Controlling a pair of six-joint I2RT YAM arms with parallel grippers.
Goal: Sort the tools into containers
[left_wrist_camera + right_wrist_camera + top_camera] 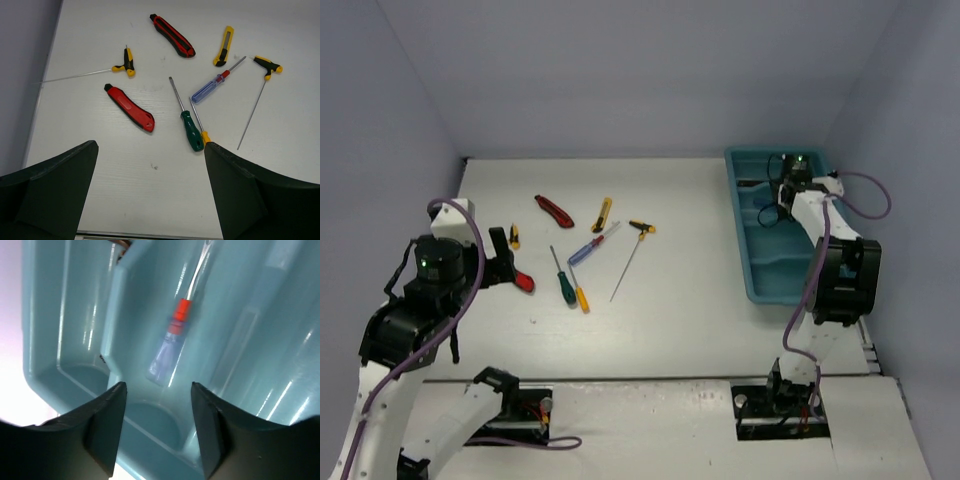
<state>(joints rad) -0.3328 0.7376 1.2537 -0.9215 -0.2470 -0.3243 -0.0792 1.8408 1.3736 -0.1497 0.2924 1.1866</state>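
Several tools lie loose on the white table: a red utility knife [131,108], a dark red utility knife [172,35], a yellow utility knife [223,46], a blue screwdriver [210,88], a green screwdriver [191,129], a yellow screwdriver [204,136], a T-handle with a thin rod [268,65] and a second yellow-black T-handle with a thin rod. My left gripper [150,172] is open and empty, high above the table. My right gripper [157,397] is open and empty inside the far end of the teal tray [775,272]. A clear blue screwdriver [169,347] lies in a compartment below it.
The tray [65,315] stands along the right wall, its dividers close under my right fingers [102,427]. The left wall runs beside my left arm [440,270]. A grey wall closes the back of the table.
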